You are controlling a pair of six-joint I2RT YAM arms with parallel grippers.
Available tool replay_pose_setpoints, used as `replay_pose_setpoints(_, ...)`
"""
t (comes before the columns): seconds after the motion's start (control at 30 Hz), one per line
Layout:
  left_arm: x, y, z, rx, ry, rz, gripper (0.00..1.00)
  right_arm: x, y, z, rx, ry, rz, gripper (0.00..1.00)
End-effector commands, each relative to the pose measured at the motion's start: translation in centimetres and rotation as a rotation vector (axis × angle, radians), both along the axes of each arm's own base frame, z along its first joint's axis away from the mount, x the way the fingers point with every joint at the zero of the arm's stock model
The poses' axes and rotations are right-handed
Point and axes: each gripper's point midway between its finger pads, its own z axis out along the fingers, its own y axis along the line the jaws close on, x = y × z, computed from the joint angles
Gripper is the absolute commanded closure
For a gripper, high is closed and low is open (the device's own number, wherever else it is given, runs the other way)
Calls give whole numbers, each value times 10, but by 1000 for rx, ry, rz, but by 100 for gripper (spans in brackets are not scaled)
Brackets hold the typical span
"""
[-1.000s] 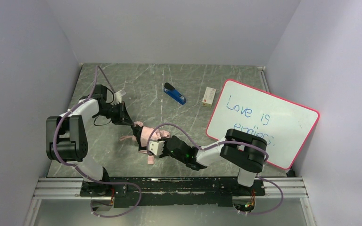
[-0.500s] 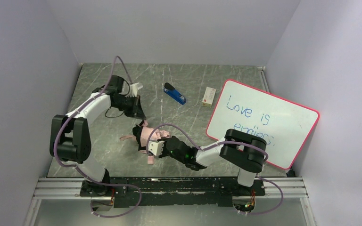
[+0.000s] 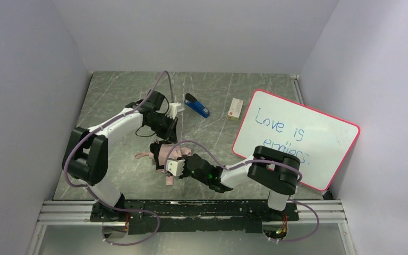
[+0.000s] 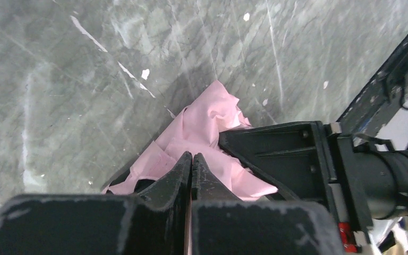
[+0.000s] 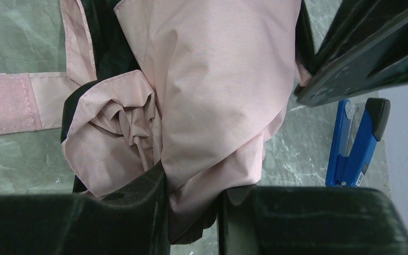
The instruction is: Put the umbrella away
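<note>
The umbrella (image 3: 166,153) lies folded and crumpled on the table in front of the arms, pale pink fabric with black showing inside. It also shows in the left wrist view (image 4: 207,119) and the right wrist view (image 5: 212,79). Its pink strap (image 5: 10,103) lies flat to the left. My right gripper (image 3: 173,162) is shut on the bunched fabric, which fills the gap between its jaws (image 5: 191,186). My left gripper (image 3: 168,132) is at the umbrella's far end, jaws closed together (image 4: 192,155), with a thin sliver of pink fabric between them.
A blue-and-black stapler (image 3: 197,106) lies just beyond the left gripper and shows in the right wrist view (image 5: 353,143). A small white box (image 3: 236,109) sits to its right. A pink-framed whiteboard (image 3: 295,135) leans at the right. Walls close three sides.
My left gripper has swung from the umbrella's left end up and to the right, over to its far side near the stapler. The right gripper and the umbrella have stayed in place.
</note>
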Motion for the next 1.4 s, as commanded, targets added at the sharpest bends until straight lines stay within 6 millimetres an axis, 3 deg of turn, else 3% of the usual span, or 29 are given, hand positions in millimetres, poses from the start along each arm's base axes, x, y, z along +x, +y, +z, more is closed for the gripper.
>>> replay_pose_setpoints(0.0,-11,-13,-18,25,-24,-106,95,-19,-28,-51,-212,73,38,89)
replay_pose_setpoints(0.4,-47,3,-46,97,-39,-341,95,-1,-43,-41,-292,-127,-63,90)
replay_pose_setpoints(0.77,-75,-4,-43,91,-49,-485,95,-7,-50,-46,-402,-281,-132,85)
replay_pose_setpoints(0.97,-83,4,-46,159,-85,-632,87,-14,-51,-46,-393,-258,-141,76)
replay_pose_setpoints(1.2,-93,12,-44,178,-192,-773,68,-16,-49,-46,-387,-250,-138,73)
replay_pose_setpoints(1.37,-94,10,-39,172,-191,-798,66,-16,-46,-44,-381,-252,-141,72)
